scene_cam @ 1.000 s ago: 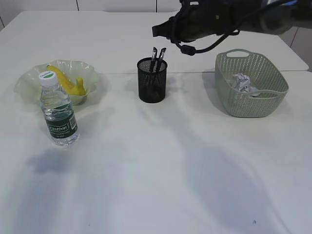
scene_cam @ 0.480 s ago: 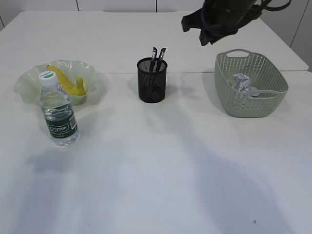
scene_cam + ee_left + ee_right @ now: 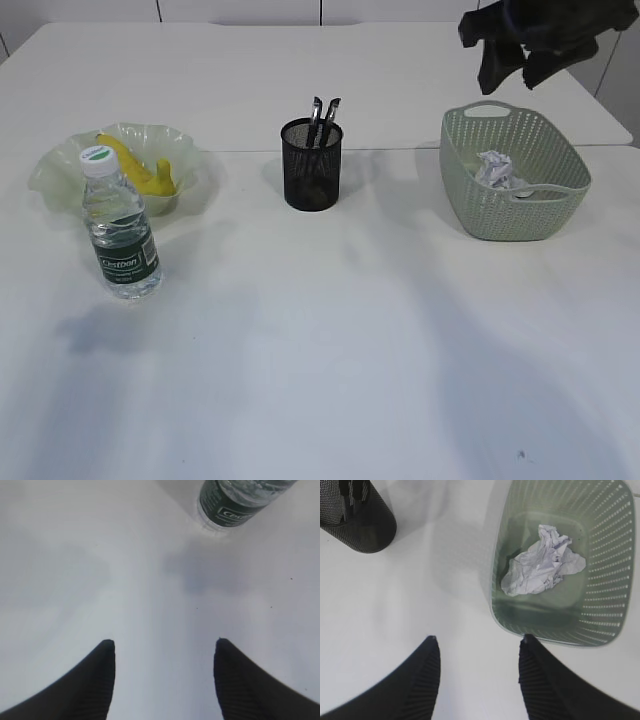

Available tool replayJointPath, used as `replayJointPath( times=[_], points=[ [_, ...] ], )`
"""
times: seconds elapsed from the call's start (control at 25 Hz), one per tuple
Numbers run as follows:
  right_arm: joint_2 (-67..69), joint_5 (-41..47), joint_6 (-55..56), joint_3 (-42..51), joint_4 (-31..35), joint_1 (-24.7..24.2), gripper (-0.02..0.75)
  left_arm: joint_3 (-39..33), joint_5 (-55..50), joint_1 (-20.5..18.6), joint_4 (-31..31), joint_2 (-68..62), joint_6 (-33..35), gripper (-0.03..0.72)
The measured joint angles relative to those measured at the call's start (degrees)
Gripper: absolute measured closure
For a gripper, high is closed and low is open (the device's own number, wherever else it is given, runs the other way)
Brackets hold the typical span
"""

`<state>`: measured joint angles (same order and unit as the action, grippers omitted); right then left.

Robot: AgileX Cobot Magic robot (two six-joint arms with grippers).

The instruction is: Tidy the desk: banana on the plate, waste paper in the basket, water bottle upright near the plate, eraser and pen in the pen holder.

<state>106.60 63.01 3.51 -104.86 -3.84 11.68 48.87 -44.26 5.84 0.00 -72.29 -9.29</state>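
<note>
The banana (image 3: 140,168) lies on the pale green plate (image 3: 60,165) at the left. The water bottle (image 3: 119,226) stands upright just in front of the plate; its base (image 3: 240,502) shows at the top of the left wrist view. The black mesh pen holder (image 3: 311,165) holds pens (image 3: 322,120); the eraser is hidden. The crumpled waste paper (image 3: 497,168) lies in the green basket (image 3: 560,205), (image 3: 610,580). My right gripper (image 3: 515,65) hangs open and empty above the basket's far end. My left gripper (image 3: 164,645) is open over bare table.
The white table (image 3: 320,330) spreads wide in front of the objects. A second table surface (image 3: 230,70) lies behind, past a seam. The pen holder (image 3: 357,515) sits at the upper left of the right wrist view.
My right arm has swung from above the pen holder to the right, over the basket, and its jaws have opened. Nothing on the table has moved.
</note>
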Motion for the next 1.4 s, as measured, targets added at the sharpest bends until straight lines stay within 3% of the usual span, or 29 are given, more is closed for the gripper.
replayJointPath(
  times=[0.4, 0.84, 1.2, 1.4],
  points=[
    [-9.2, -2.4, -8.9, 16.4, 9.4, -4.9, 0.347, 0.0, -2.3, 0.0, 0.3, 0.0, 0.3, 0.256],
    [-26.8, -10.8, -12.8, 38.9, 9.6, -4.9, 0.347, 0.0, -3.9, 0.0, 1.0, 2.2, 0.3, 0.256],
    [-36.6, -15.0, -15.9, 46.8, 15.3, -4.9, 0.346, 0.0, -8.7, 0.0, 1.8, 7.8, 0.3, 0.256],
    [-42.2, -15.0, -14.4, 48.5, 15.7, -4.9, 0.346, 0.0, -10.2, 0.0, 5.6, 14.6, -2.6, 0.256]
  ],
)
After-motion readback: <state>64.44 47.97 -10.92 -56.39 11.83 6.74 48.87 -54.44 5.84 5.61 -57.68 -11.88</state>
